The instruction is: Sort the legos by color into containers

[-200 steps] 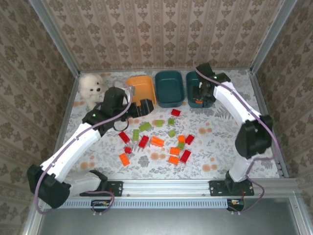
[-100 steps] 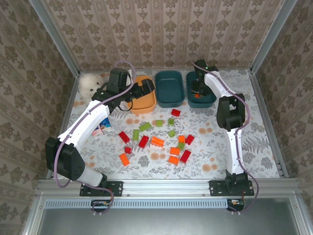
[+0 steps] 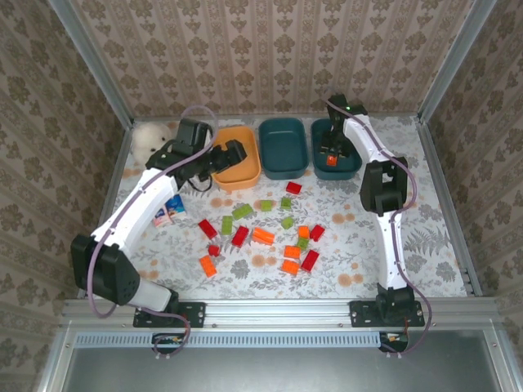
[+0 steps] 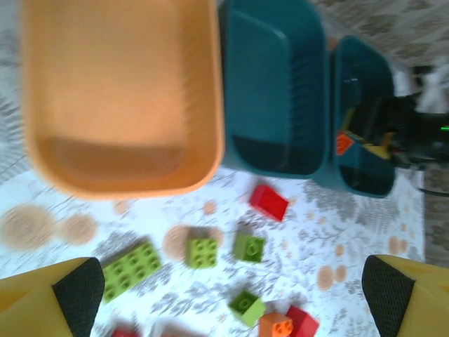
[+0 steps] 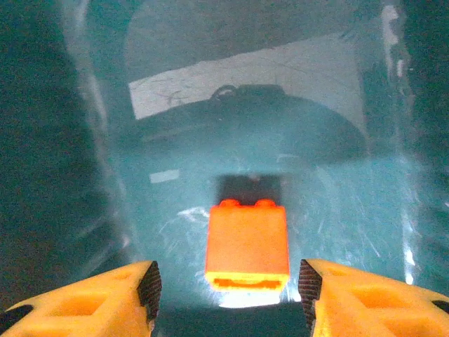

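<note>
Now, the right gripper hangs inside the right-hand teal tub, fingers parted. An orange brick sits between them on the tub floor with a gap on either side, so nothing's pinched. Over on the other side, the left gripper hovers at the orange tub, jaws spread wide, holding nothing. The middle teal tub stands between those two. Red, lime green and orange bricks lie scattered on the floral table, nearer the arms' bases than the tubs.
</note>
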